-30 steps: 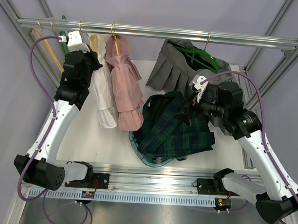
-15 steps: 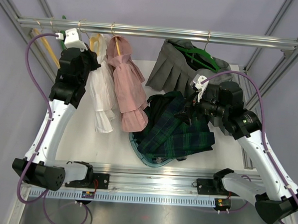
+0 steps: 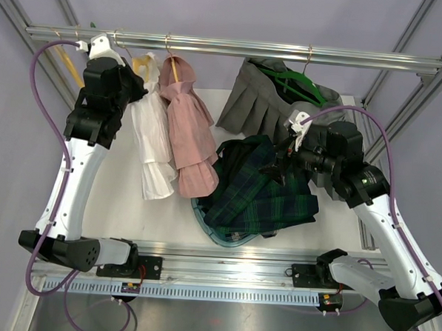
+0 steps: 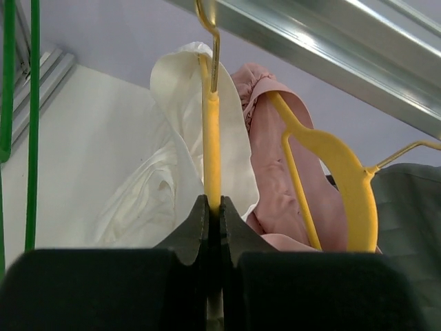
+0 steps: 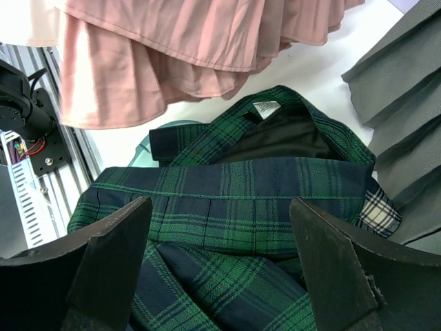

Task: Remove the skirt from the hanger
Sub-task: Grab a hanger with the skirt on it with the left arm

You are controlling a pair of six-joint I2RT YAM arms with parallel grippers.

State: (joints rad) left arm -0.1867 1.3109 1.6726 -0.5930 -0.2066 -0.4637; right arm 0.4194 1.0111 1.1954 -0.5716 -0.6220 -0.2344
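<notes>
White skirt (image 3: 154, 143) is on its yellow hanger (image 3: 143, 60), hooked on the rail (image 3: 235, 46) at far left, hem hanging above the table (image 3: 122, 205).

Top view: left gripper (image 3: 135, 85) is up at that hanger, just under the rail. Pink skirt (image 3: 189, 134) hangs just beside it on the right. Grey skirt (image 3: 254, 104) on a green hanger (image 3: 292, 84) hangs further right. Right gripper (image 3: 280, 165) hovers over plaid skirts (image 3: 260, 190) heaped in a basket (image 3: 210, 228).

Left wrist: jaws are clamped tight on the yellow hanger's stem, below the hook. White fabric drapes over the hanger's shoulder on both sides. Pink skirt sits on its own yellow hanger to the right.

Right wrist: jaws are spread wide, nothing between them. Plaid fabric lies directly below. Pink hem is at the top, grey pleats at the right edge.
</notes>
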